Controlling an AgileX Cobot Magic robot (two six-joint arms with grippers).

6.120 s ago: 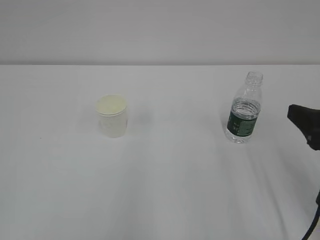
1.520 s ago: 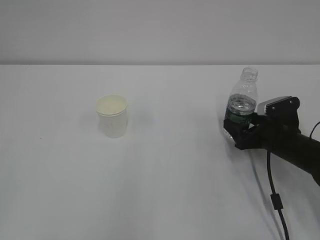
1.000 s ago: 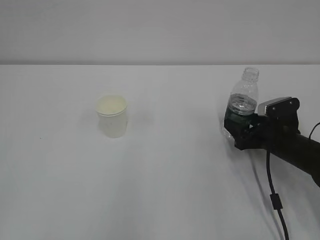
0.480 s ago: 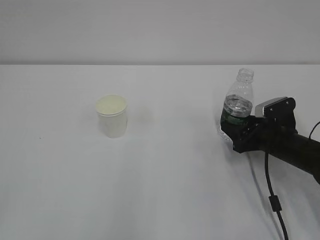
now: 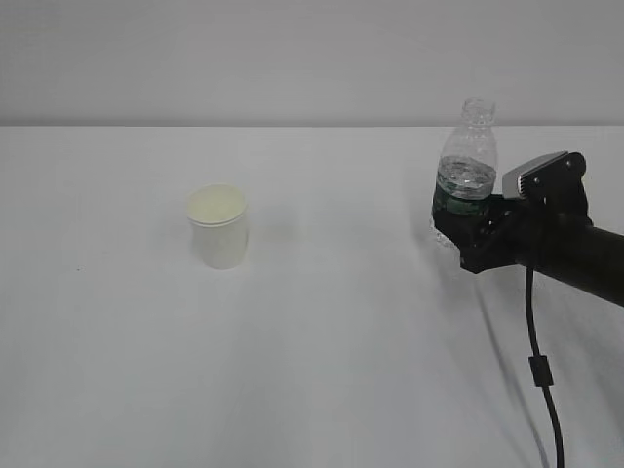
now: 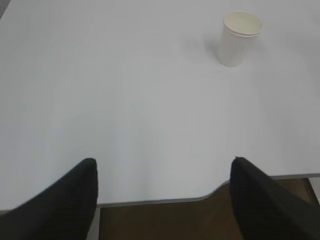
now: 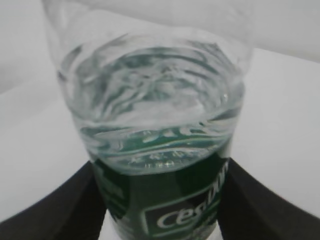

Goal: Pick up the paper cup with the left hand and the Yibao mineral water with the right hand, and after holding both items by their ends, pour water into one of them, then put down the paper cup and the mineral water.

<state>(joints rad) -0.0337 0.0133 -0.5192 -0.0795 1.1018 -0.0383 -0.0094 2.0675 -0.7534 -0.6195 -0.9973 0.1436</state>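
The paper cup [image 5: 218, 226] is seen standing alone on the table [image 5: 312, 370], with the left gripper [image 6: 162, 200] held open well short of it. Further right, the Yibao mineral water [image 5: 463, 180] is clamped at its label by the right gripper [image 5: 466, 234] and appears lifted. Water could be spilled from the capless neck if the bottle is tilted early.

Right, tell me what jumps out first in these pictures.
The black right gripper on the right of the table, closed on the green label band of the Yibao mineral water, which is capless and partly full. The white paper cup stands alone, upright, left of centre on the white table. The left gripper hangs open back at the table's near edge, far from the cup.
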